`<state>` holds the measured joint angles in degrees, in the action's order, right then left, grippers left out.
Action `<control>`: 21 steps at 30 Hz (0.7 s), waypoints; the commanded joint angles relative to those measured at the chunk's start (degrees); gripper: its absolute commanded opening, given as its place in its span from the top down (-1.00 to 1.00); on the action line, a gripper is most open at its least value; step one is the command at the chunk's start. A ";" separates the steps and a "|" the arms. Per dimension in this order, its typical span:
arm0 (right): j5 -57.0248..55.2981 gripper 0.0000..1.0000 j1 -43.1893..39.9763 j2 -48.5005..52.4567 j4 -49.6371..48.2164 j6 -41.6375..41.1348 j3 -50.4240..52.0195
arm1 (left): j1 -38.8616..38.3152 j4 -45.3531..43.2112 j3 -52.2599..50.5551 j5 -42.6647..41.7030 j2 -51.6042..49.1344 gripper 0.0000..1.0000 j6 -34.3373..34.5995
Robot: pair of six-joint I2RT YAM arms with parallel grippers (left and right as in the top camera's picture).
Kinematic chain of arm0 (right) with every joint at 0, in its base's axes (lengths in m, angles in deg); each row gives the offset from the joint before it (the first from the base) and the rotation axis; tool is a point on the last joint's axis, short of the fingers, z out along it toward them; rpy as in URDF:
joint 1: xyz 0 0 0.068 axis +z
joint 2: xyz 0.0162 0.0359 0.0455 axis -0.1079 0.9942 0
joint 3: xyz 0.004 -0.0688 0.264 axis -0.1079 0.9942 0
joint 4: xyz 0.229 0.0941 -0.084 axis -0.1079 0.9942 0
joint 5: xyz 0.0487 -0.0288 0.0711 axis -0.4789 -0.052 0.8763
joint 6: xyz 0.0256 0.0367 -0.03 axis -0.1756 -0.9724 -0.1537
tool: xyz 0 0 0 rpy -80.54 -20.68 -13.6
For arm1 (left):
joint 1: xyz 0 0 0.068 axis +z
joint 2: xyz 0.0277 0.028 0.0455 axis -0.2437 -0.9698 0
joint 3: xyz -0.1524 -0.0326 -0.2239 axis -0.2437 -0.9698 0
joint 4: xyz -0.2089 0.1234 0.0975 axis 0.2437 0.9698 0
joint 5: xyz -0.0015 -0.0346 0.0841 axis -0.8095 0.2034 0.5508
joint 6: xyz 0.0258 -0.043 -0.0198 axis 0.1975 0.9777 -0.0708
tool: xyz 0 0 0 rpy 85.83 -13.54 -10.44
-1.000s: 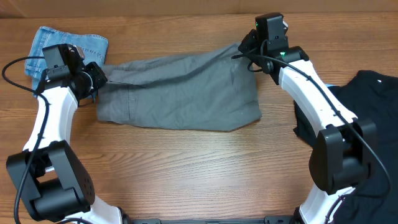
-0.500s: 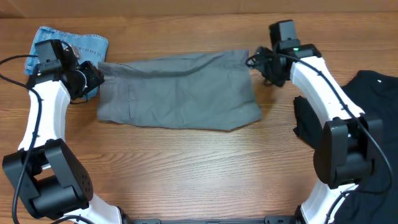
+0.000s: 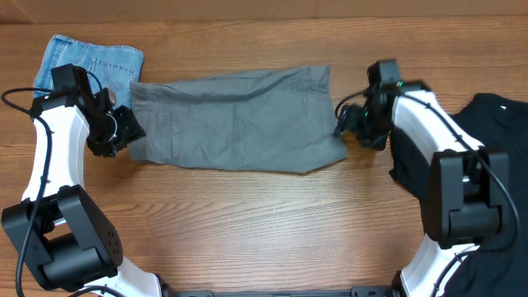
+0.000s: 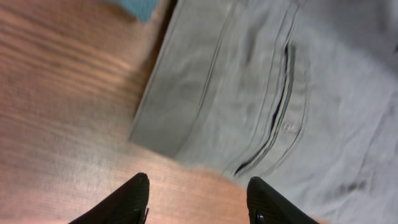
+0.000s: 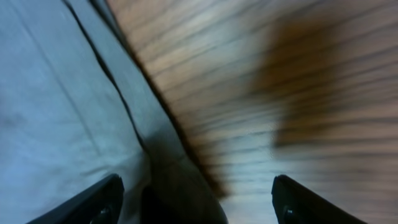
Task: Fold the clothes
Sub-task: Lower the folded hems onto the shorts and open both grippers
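Observation:
The clothes, a pair of grey-olive shorts (image 3: 239,120), lie flat and folded in a wide band across the middle of the table. My left gripper (image 3: 125,134) hovers at their lower left corner. In the left wrist view that gripper (image 4: 199,186) is open over bare wood, with the shorts' seamed pocket (image 4: 273,106) just ahead. My right gripper (image 3: 345,124) sits at the shorts' right edge. Seen from the right wrist, it (image 5: 196,186) stands wide open, straddling the cloth's edge (image 5: 74,93) without holding it.
A light-blue denim garment (image 3: 91,56) lies at the back left, behind the left arm. A black garment (image 3: 495,157) is spread at the right edge, partly under the right arm. Bare wooden table (image 3: 264,223) stretches in front of the shorts.
Both grippers have opened and let go of the shorts' far edge, then slid toward the table's front along the side edges. The shorts have settled flat.

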<state>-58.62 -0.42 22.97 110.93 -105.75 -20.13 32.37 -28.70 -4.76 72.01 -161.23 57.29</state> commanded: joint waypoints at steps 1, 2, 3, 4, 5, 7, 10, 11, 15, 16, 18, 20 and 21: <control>8.15 -0.61 0.94 -0.11 -4.39 2.84 6.16 | 0.13 1.20 1.05 1.77 0.24 -0.09 -2.60; 10.03 -0.61 1.11 -0.11 -6.19 2.86 7.67 | 0.13 1.42 1.05 1.73 0.24 -0.09 -2.99; 12.11 -0.61 1.31 -0.11 -7.80 2.97 8.74 | 0.13 1.57 1.05 1.79 0.24 -0.09 -3.04; 14.10 -0.61 1.55 -0.11 -9.25 3.52 9.40 | 0.13 1.60 1.05 1.73 0.24 -0.09 -3.50; 16.59 -0.62 1.81 -0.11 -11.13 4.79 9.90 | 0.13 1.55 1.05 1.77 0.24 -0.09 -3.67; 20.50 -0.60 2.51 -0.11 -14.10 6.12 10.12 | 0.13 1.51 1.05 1.70 0.24 -0.09 -3.78; 21.84 -0.34 3.85 -0.13 -17.88 5.79 10.12 | 0.11 1.53 1.05 1.70 0.24 -0.08 -3.80; 21.81 -0.18 4.09 -0.11 -18.43 5.81 10.12 | 0.11 1.55 1.05 1.70 0.24 -0.08 -3.80; 17.57 0.92 4.26 -0.31 -16.94 4.39 9.99 | 0.11 1.81 1.05 1.73 0.24 -0.07 -3.82; 16.31 0.92 3.96 -0.50 -15.67 4.31 9.77 | 0.11 1.88 1.05 1.73 0.24 -0.07 -3.85; 12.26 0.92 3.08 -1.75 -11.37 4.28 8.92 | 0.13 1.99 1.05 1.73 0.24 -0.07 -3.85; 5.53 0.92 2.23 -4.17 -4.26 4.11 7.58 | 0.13 2.03 1.05 1.70 0.24 -0.07 -3.85; 3.28 0.92 2.08 -5.07 -1.57 4.09 7.10 | 0.13 2.08 1.05 1.70 0.24 -0.08 -3.85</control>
<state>-44.94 3.15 22.18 104.72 -101.31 -11.10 32.37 -26.82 -4.76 73.43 -161.23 54.51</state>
